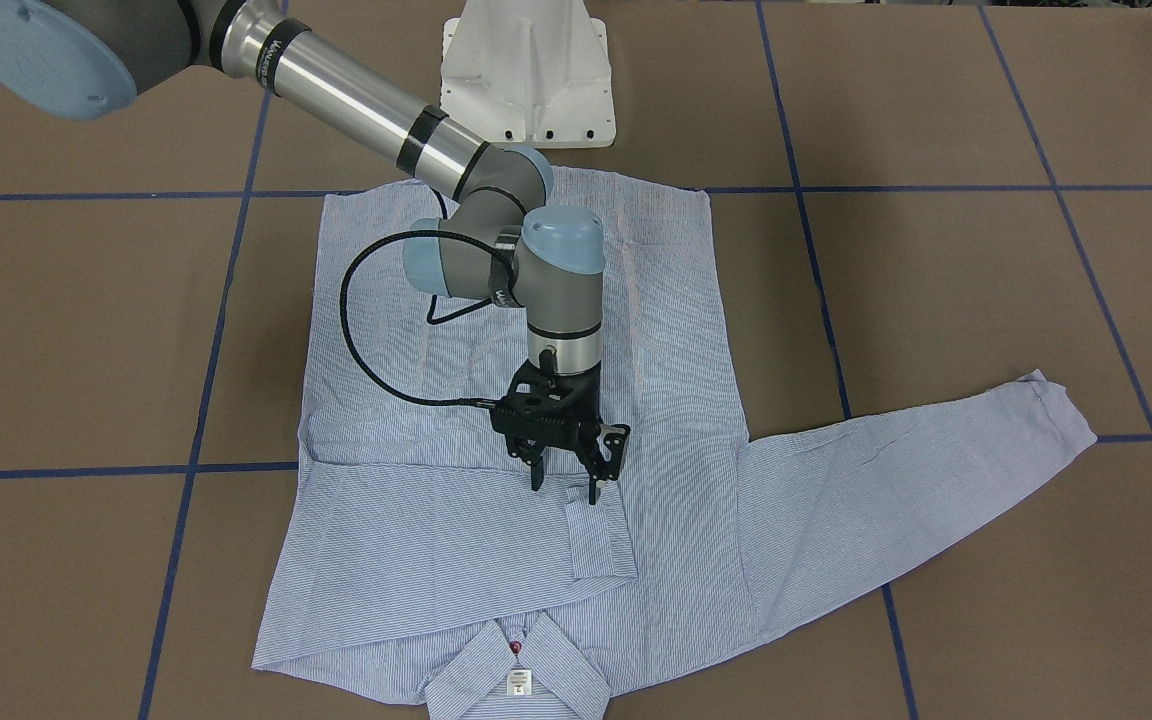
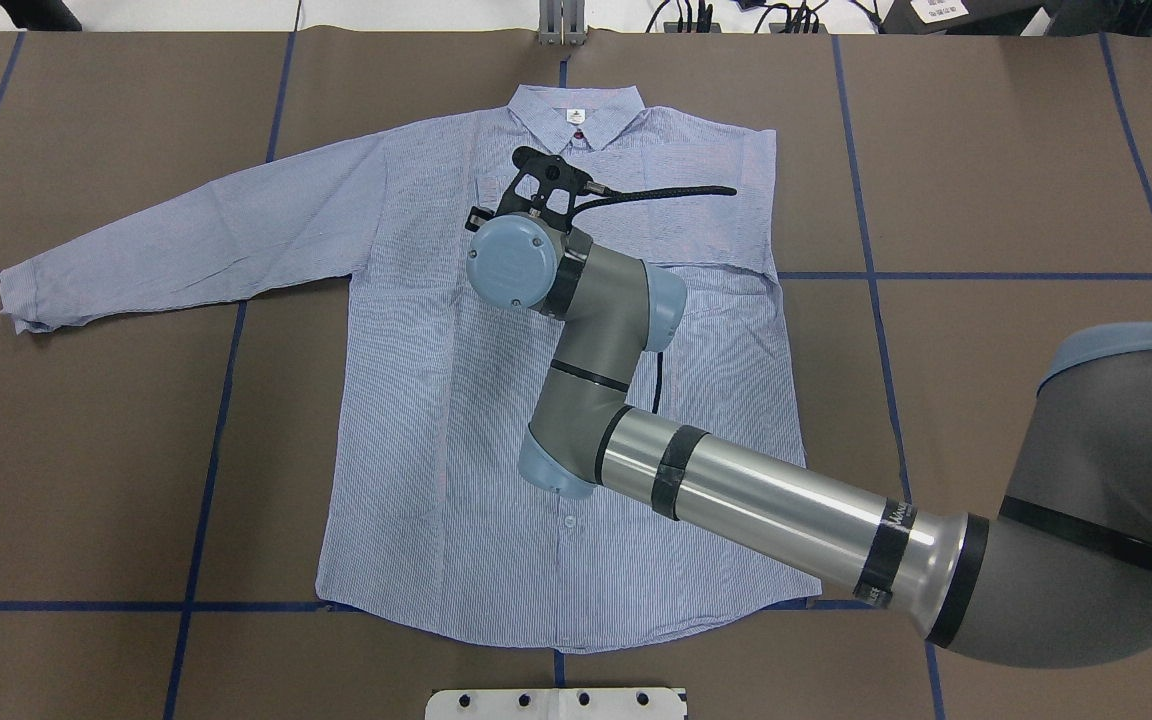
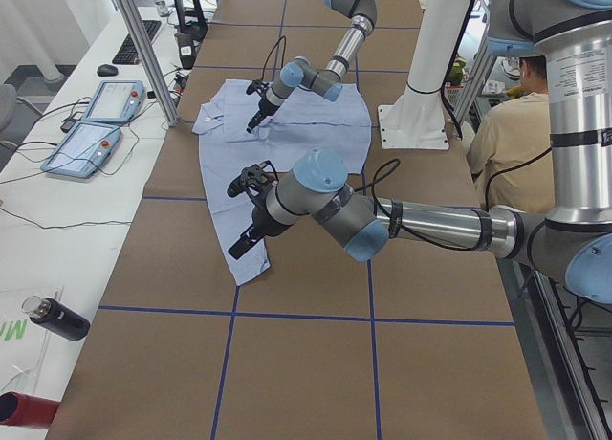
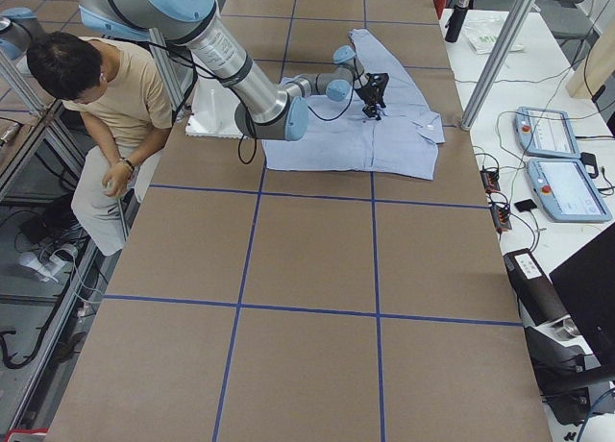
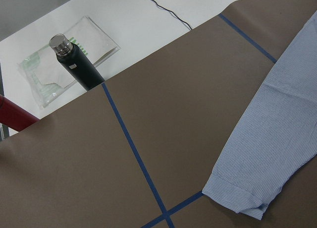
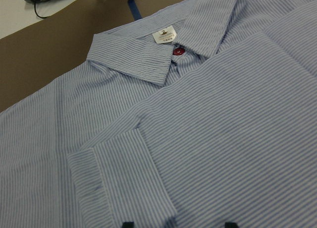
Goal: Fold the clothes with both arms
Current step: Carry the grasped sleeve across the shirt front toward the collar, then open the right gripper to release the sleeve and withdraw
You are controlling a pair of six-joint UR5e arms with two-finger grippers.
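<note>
Softly is how this shirt (image 2: 436,420) wants handling: it is thin, light, limp cloth that will sag and crease from any single pinch, and I judge it is best taken by its doubled edges (hem, cuffs, shoulder seams), with both arms lifting together. It lies flat and front up on the table (image 2: 86,450), hem nearest my base. Further out, the sleeve on my right is folded across the chest, and my right gripper (image 1: 566,492) hangs just over the folded cuff (image 1: 601,540), jaws apart and holding nothing; whether the tips brush the fabric I cannot tell. The left sleeve (image 2: 186,240) lies stretched out sideways. My left gripper (image 3: 243,241) is near the left cuff (image 5: 237,196) but apart from it, and I cannot tell whether it is open or closed. Farthest off lies the collar (image 2: 576,110).
</note>
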